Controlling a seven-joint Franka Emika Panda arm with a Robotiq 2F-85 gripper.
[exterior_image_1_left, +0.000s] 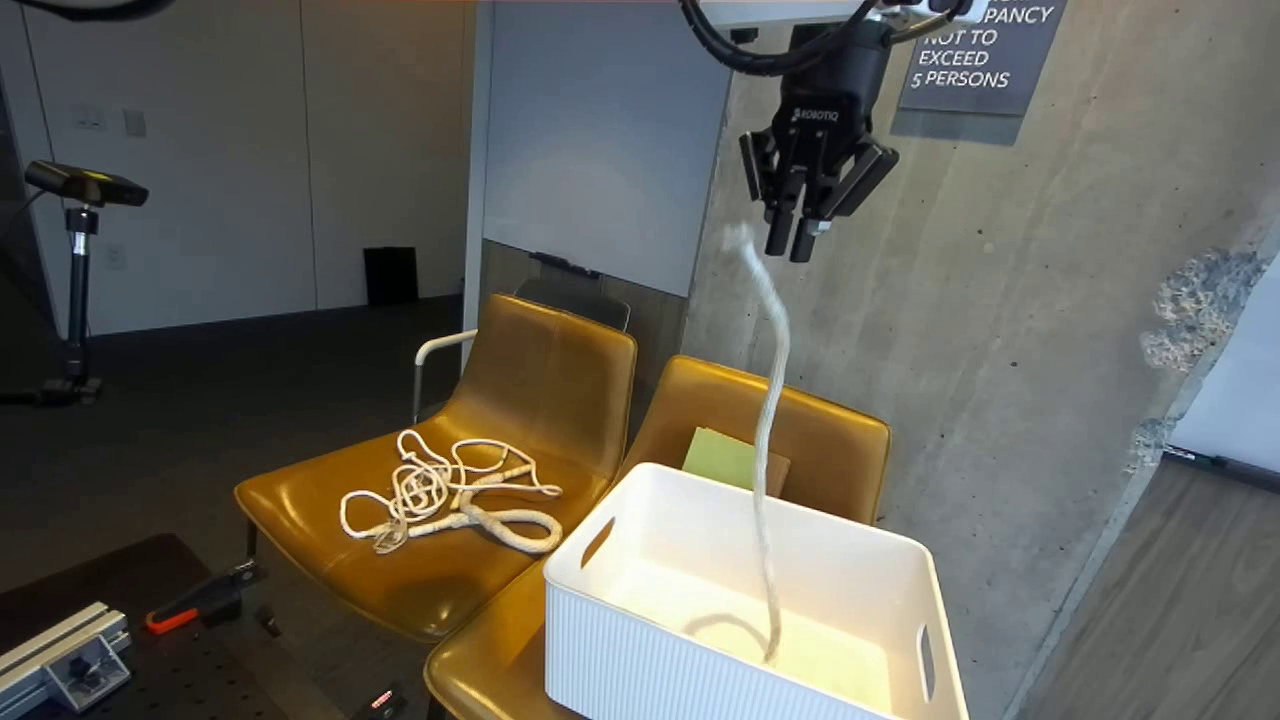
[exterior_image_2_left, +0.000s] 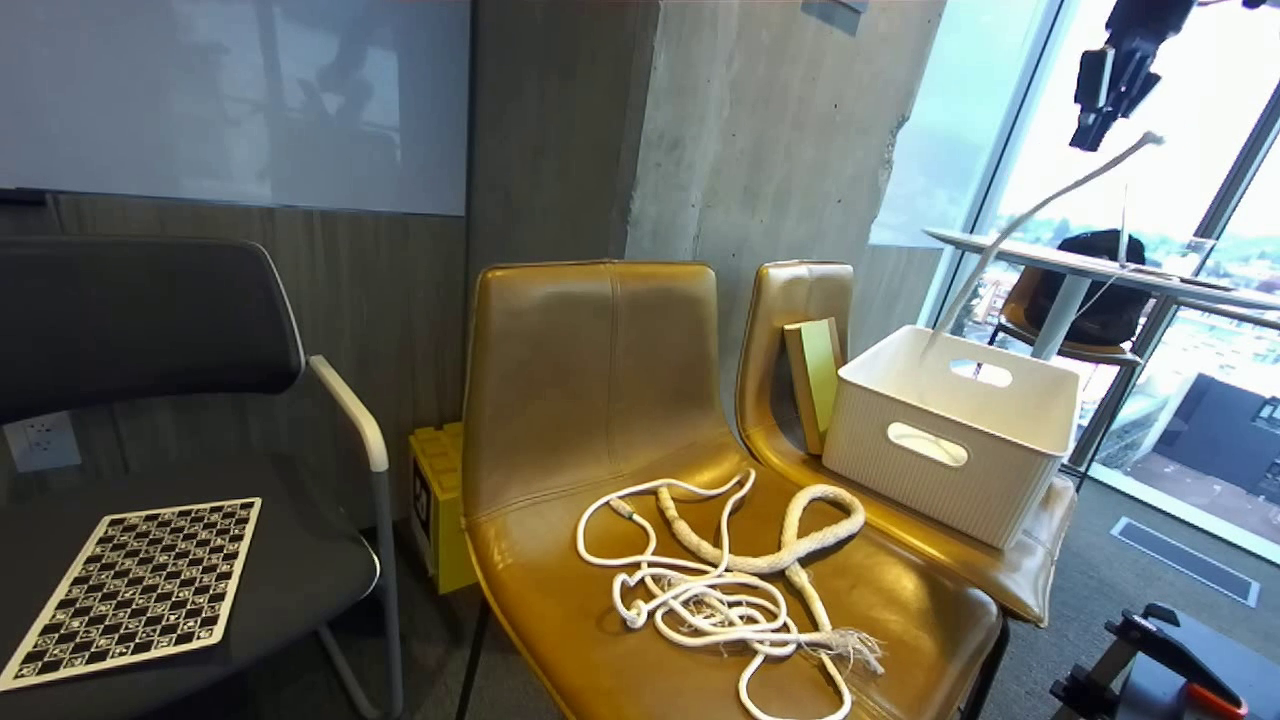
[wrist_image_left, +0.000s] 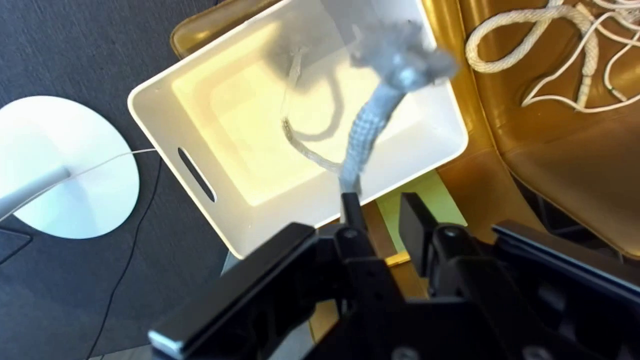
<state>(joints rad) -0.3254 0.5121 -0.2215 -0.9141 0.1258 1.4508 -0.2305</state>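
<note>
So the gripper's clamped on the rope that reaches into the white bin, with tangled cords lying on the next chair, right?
Not quite: the gripper isn't clamped on the rope. The wrist view shows its jaws parted with nothing between them. The rope does reach into the white bin, and tangled cords do lie on the next chair.

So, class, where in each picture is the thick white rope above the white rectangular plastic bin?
In an exterior view: thick white rope, right of centre, nearly upright.
In an exterior view: the rope, upper right, slanting.
Wrist view: the rope, upper centre, curving.
Shared landmark: the white rectangular plastic bin.
</note>
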